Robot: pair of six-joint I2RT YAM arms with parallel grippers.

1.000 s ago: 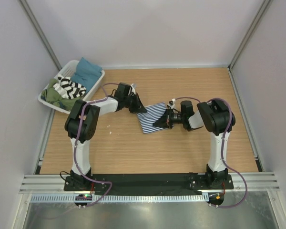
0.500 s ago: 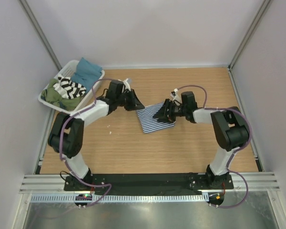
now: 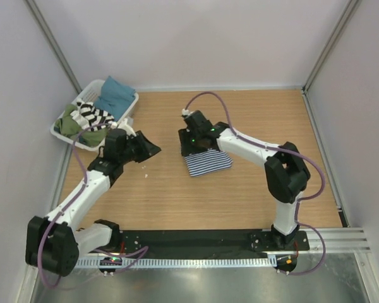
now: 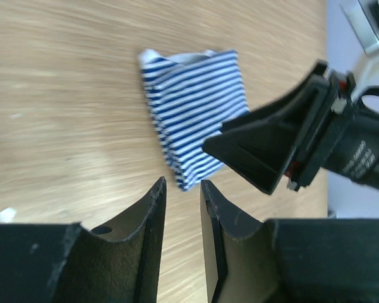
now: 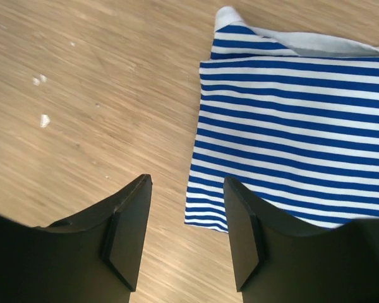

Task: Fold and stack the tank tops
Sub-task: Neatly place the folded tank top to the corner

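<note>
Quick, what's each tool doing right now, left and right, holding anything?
Left tool: open by a narrow gap, holding nothing.
Right tool: open, empty, at the edge of the folded navy-striped tank top.

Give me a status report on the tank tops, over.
Left gripper and right gripper open, empty. Navy-striped tank top folded on table. Black-and-white tank top in basket, other clothes crowding it.

Bright even light; soft shadows; left wrist view blurred.
</note>
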